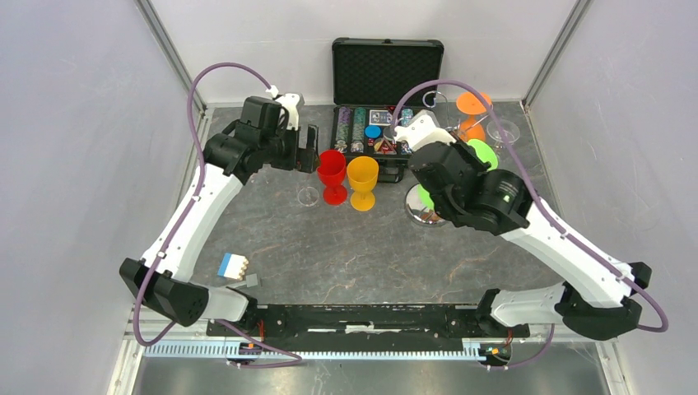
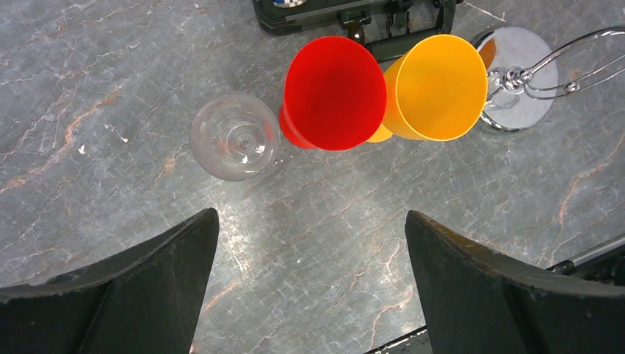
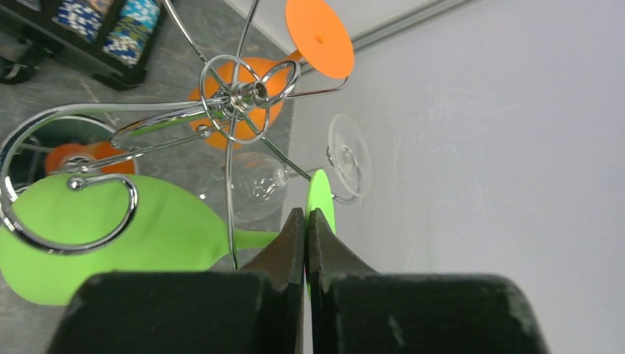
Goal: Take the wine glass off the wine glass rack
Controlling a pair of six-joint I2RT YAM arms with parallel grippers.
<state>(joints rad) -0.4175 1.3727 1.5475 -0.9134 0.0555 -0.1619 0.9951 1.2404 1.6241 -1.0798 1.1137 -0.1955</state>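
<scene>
Half-hidden wine glass rack (image 1: 421,216), right end effector (image 3: 306,215) clenched by green glass (image 3: 147,240), left end effector (image 2: 311,221) released

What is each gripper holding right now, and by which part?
The right gripper has its jaws shut on the green glass, seemingly at the foot's rim beside the stem. The left gripper is open, holding nothing.

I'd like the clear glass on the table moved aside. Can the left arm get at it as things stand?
Probably yes: the left gripper hangs close above, jaws wide open, and nothing covers the clear glass. Only the red glass close beside it might crowd one finger.
</scene>
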